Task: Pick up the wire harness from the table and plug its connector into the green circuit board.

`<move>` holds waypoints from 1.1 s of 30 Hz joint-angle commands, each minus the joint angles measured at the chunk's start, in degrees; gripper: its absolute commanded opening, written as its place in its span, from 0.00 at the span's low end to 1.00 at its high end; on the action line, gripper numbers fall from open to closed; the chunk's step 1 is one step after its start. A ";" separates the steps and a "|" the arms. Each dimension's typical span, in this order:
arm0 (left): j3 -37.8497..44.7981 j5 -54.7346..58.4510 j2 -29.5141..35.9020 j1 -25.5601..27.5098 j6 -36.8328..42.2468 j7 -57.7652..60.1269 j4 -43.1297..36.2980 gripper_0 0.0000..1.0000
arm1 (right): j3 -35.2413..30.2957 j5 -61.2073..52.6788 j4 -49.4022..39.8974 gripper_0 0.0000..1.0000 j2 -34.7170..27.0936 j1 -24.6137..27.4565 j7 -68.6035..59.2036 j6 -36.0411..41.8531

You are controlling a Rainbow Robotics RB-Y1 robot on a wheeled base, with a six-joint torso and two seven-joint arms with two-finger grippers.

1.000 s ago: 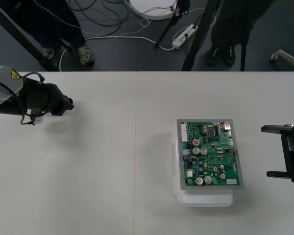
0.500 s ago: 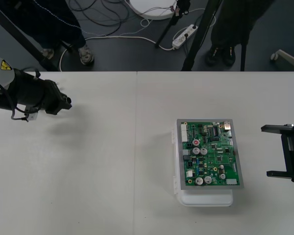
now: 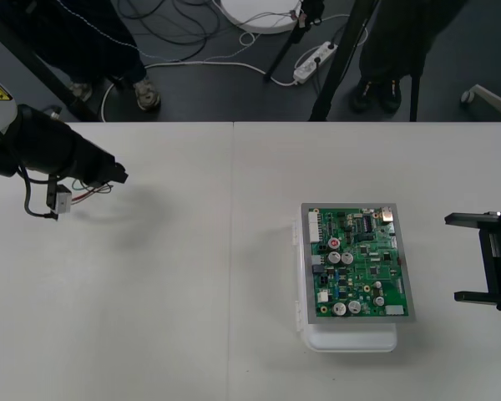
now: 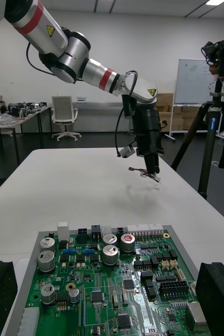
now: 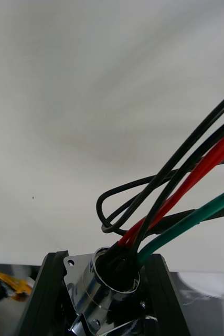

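The left gripper (image 3: 115, 175), above the table's (image 3: 192, 317) far left corner, is clamped on the metal socket (image 5: 107, 281) of the wire harness (image 3: 92, 194), whose wires trail free. The green circuit board (image 3: 359, 263) lies well apart toward the right edge, nearer the right gripper (image 3: 472, 257), which stands wide open.

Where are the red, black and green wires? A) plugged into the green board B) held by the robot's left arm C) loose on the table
B: the left end effector is shut on the round metal socket of the thin wire harness, away from the green circuit board.
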 commanded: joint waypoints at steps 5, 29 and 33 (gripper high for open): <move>7.73 -4.75 2.82 -2.75 -12.76 16.67 -5.65 0.00 | -0.43 -0.85 -0.15 1.00 0.51 -1.02 -0.65 -0.75; 35.67 -16.97 1.59 19.31 -29.99 71.43 -47.84 0.00 | -0.61 -0.85 -0.15 1.00 0.51 -1.02 -1.44 -0.75; 40.51 -17.23 -1.31 22.91 -31.31 78.99 -53.55 0.00 | -0.61 -0.85 -0.15 1.00 0.42 -1.02 -1.53 -0.75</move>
